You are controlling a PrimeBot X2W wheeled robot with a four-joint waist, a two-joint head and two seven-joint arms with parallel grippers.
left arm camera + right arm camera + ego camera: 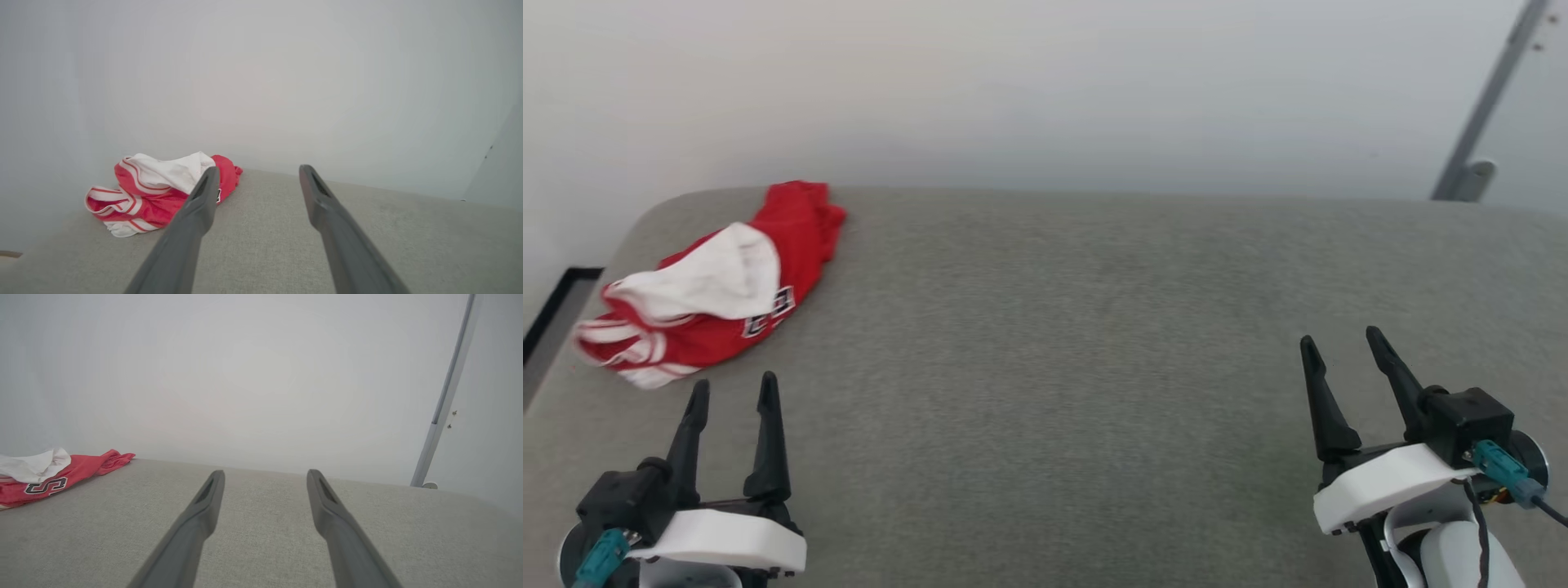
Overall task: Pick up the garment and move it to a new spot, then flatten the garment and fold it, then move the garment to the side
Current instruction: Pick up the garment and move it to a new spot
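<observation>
The garment (715, 302) lies crumpled at the far left corner of the grey padded surface (1054, 343), near the pale wall (1045, 82). Its long axis runs diagonally. The end with the striped trim points to the near left edge, and the plain red end points to the wall. White lining is turned out on top, and some black letters show on the red side.

The left gripper (734, 380) hovers with its two fingers spread and holds nothing. The garment is just ahead of its fingertips, a little to the left, not touching. The right gripper (1341, 335) also stands spread and empty, well apart from the garment, on the other side of the surface.
</observation>
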